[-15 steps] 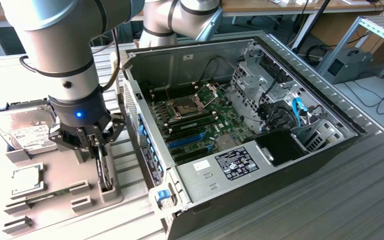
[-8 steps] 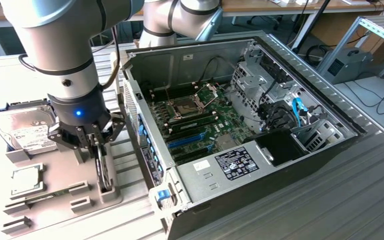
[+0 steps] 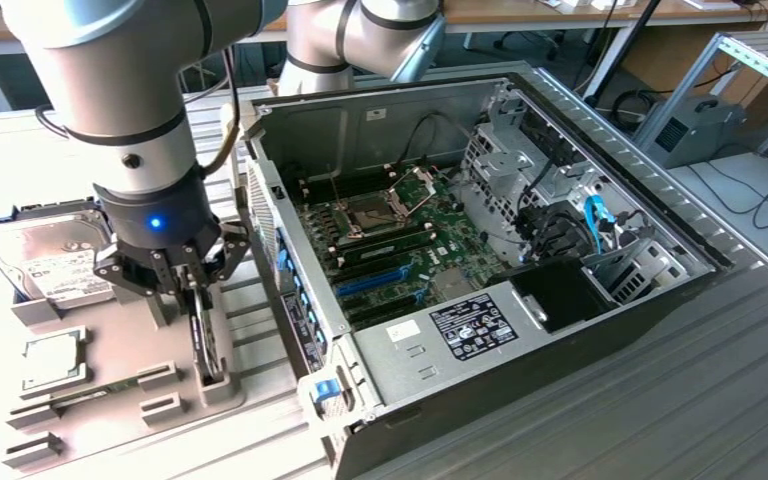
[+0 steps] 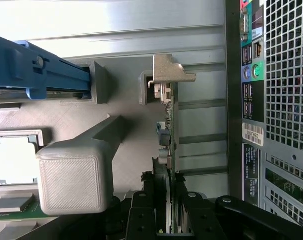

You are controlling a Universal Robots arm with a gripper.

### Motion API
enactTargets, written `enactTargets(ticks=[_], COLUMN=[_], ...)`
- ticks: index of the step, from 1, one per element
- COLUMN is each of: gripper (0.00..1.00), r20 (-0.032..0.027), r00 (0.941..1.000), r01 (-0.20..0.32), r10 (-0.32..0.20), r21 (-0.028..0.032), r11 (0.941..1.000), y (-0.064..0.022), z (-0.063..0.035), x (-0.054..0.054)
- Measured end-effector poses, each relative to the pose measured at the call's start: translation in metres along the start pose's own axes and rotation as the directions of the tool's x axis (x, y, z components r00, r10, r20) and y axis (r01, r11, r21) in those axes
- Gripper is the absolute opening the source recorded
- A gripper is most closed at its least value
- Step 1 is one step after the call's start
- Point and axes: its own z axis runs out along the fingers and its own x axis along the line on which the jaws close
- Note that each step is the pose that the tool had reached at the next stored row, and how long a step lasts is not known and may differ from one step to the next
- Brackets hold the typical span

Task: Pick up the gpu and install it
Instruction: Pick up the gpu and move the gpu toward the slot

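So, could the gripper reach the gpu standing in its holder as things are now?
Yes, it seems so: the gripper sits right on the gpu, its fingers flanking the upper edge and apparently closed on it, nothing between.

The claw (image 4: 166,185) clamps the gpu (image 4: 170,117) beside the computer case (image 4: 286,100).
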Motion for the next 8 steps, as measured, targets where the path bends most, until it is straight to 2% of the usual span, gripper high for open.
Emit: enactTargets(ticks=[8], gripper=[0.26], r20=[0.0000], r00=[1.0000], r01=[0.000], r10=[0.000], r21=[0.0000], r11=[1.0000], y=[-0.0001], z=[-0.0021], x=[-0.0001])
